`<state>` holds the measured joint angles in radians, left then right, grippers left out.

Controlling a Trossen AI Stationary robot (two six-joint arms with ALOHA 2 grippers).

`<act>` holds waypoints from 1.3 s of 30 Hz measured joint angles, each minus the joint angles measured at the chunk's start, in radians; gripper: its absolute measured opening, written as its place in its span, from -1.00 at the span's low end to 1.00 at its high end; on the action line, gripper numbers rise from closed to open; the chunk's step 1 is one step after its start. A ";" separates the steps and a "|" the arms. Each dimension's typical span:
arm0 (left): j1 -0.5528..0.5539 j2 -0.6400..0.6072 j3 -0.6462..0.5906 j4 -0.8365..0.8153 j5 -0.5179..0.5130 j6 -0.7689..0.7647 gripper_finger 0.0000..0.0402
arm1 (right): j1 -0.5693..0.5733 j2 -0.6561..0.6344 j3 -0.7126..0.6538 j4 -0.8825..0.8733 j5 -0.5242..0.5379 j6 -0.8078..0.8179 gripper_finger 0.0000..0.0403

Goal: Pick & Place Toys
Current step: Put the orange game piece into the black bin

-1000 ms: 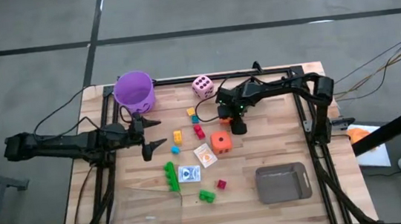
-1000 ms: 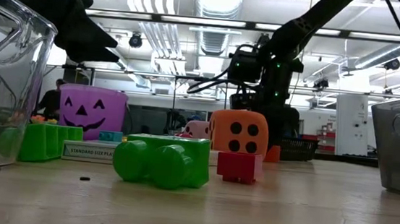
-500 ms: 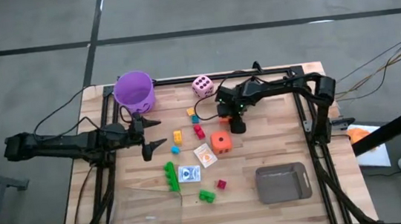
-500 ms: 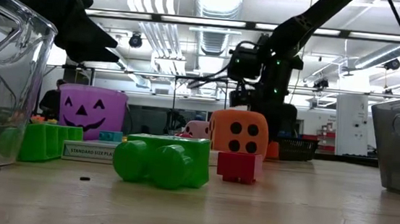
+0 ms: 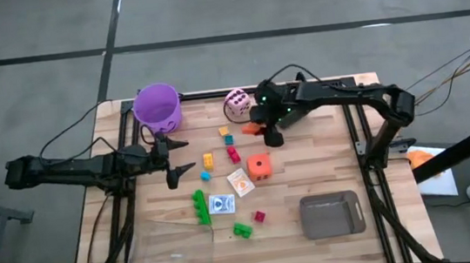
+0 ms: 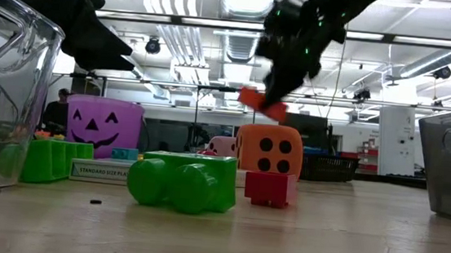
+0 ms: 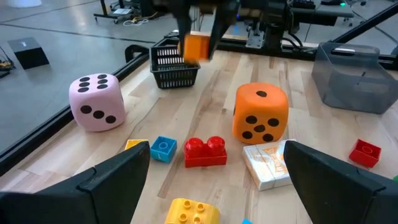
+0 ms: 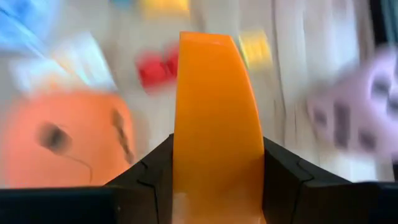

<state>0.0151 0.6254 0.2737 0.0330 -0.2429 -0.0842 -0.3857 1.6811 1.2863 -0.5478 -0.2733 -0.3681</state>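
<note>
My right gripper [image 5: 267, 133] is shut on a small orange brick [image 8: 214, 118], high above the table between the pink die [image 5: 236, 102] and the orange die [image 5: 259, 166]. The brick also shows in the low view [image 6: 262, 103] and in the left wrist view [image 7: 197, 45]. My left gripper [image 5: 183, 156] is open and empty at the table's left, next to the purple bucket [image 5: 157, 106]. Red [image 5: 233, 154], yellow [image 5: 208, 160] and green [image 5: 200, 207] bricks and two card packs [image 5: 240, 182] lie flat on the table. My right gripper pinches the orange brick by two opposite sides [image 8: 181, 163] between its two fingers [image 8: 283, 171]. The brick sticks out beyond the fingertips. It is lifted clear of the table and sits tilted in the low view [image 6: 265, 106].
A grey tray [image 5: 331, 214] stands at the near right. A clear plastic container [image 5: 173, 252] stands at the near left. A small green brick [image 5: 243, 230] and a small red one [image 5: 260, 216] lie near the front. A black basket [image 7: 174, 65] sits on the table near its far edge.
My right gripper has gone up and a little toward the table's far left. It has carried the orange brick from table height beside the orange die to well above it. The brick now hangs tilted, clear of the table.
</note>
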 joint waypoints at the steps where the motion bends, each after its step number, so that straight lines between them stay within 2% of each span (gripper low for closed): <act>1: 0.000 0.000 0.000 0.001 0.000 0.002 0.84 | 0.000 -0.014 -0.007 0.048 -0.060 0.006 -0.20; 5: 0.000 -0.001 -0.001 0.004 -0.001 0.006 0.84 | 0.005 -0.049 -0.086 0.331 -0.298 0.070 -0.20; 9: 0.000 -0.001 -0.026 0.071 -0.004 0.006 0.84 | 0.032 -0.043 -0.203 0.692 -0.426 0.185 -0.20; 16: 0.000 -0.002 -0.114 0.246 -0.004 0.011 0.84 | 0.118 -0.026 -0.375 1.228 -0.445 0.331 -0.20; 20: 0.000 -0.002 -0.131 0.286 -0.003 0.018 0.84 | 0.171 -0.029 -0.438 1.412 -0.442 0.393 -0.20; 27: 0.000 -0.002 -0.131 0.287 0.000 0.017 0.84 | 0.249 -0.051 -0.487 1.414 -0.433 0.427 -0.20; 29: 0.000 -0.002 -0.131 0.285 0.000 0.017 0.84 | 0.270 -0.070 -0.496 1.354 -0.438 0.439 -0.20; 34: 0.000 -0.002 -0.131 0.279 0.000 0.017 0.84 | 0.324 -0.168 -0.498 1.062 -0.454 0.439 -0.20; 39: 0.000 -0.002 -0.131 0.268 0.000 0.014 0.84 | 0.386 -0.321 -0.497 0.723 -0.429 0.444 -0.20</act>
<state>0.0154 0.6239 0.1429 0.3014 -0.2428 -0.0704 0.0005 1.3600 0.7895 0.1749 -0.7023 0.0760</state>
